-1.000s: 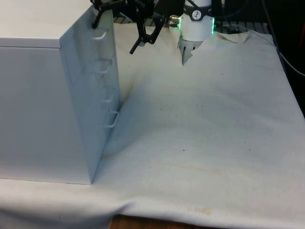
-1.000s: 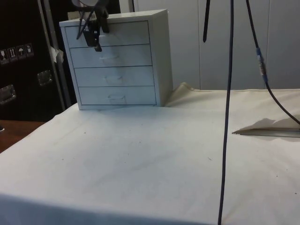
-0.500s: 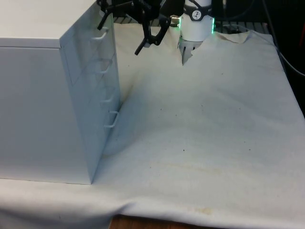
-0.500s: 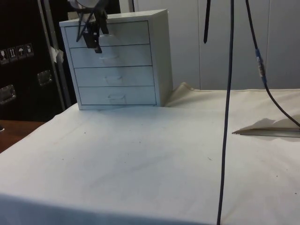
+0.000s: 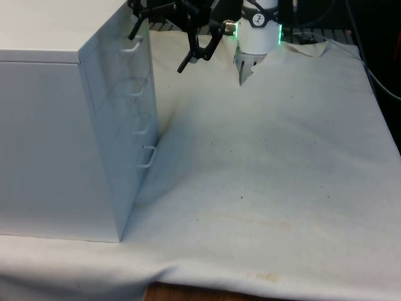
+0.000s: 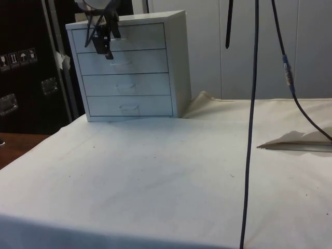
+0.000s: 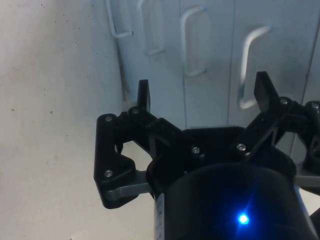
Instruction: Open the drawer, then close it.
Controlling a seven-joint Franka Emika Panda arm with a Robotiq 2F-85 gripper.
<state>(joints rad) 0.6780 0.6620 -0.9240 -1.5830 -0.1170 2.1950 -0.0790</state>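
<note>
Drawer: top drawer (image 6: 124,37) of white chest (image 6: 129,67), flush with the three below, chest on cloth (image 5: 263,163) at front view's left | Gripper (image 7: 202,95): jaws wide apart, holding nothing, level with top drawer front | Contact: fingers (image 7: 143,96) bracket top handle (image 7: 248,65) without touching it.

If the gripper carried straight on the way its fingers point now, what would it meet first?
Probably the cloth-covered table. The open gripper points down beside the chest of drawers' front, level with the top drawer. Its handle lies close to one finger and might be brushed; depth is unclear.
</note>
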